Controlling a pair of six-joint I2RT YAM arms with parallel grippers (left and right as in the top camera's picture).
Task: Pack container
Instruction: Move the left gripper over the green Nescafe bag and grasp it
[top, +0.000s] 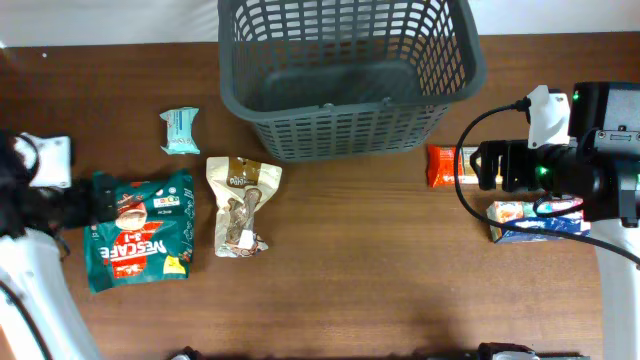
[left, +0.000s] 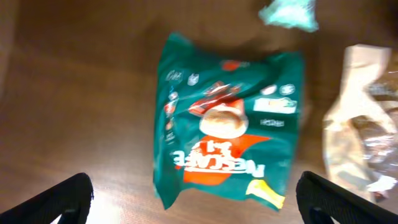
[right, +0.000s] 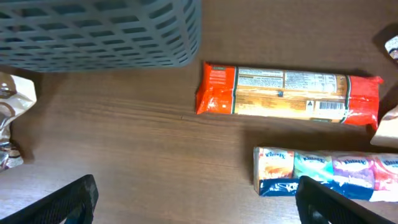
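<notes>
Overhead, the empty container (top: 350, 130) stands at the far edge of the table (top: 350, 290). The left gripper (left: 196, 198), spread wide, hovers over the Nescafé packet (left: 227, 130). The right gripper (right: 199, 202), equally wide, is near the orange packet (right: 286, 93), apparently readying pickups.

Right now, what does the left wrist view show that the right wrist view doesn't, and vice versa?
Only left wrist: the green Nescafe pack and a small pale blue wrapper. Only right wrist: the dark grey lattice plastic basket, a long orange-red packet and a tissue multipack. Both: the brown wooden table, the beige snack pouch; left gripper and right gripper are each open.
</notes>
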